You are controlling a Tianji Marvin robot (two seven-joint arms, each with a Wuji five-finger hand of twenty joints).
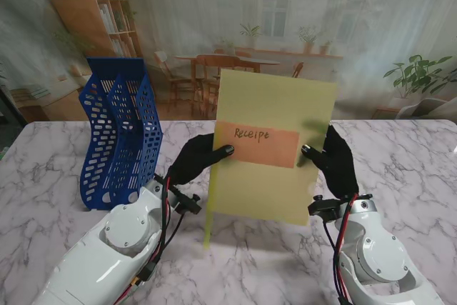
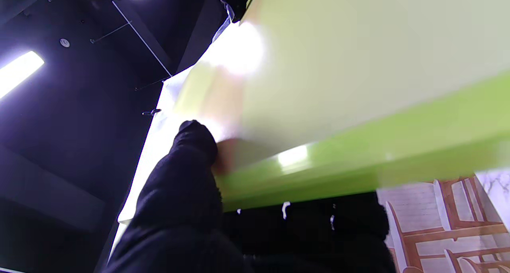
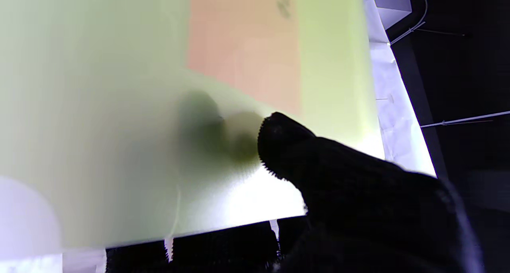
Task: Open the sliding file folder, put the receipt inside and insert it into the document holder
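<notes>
Fingers (image 1: 223, 151) of both hands pinch the folder's (image 1: 275, 108) side edges.

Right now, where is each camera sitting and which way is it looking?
Stand view: above the shoulders, looking down at the table; shows both arms, left hand and right hand holding up the folder, holder on the left.
Left wrist view: along the fingers, at the folder's edge.
Right wrist view: along the fingers, at the folder's face and receipt.
All three share the folder.
</notes>
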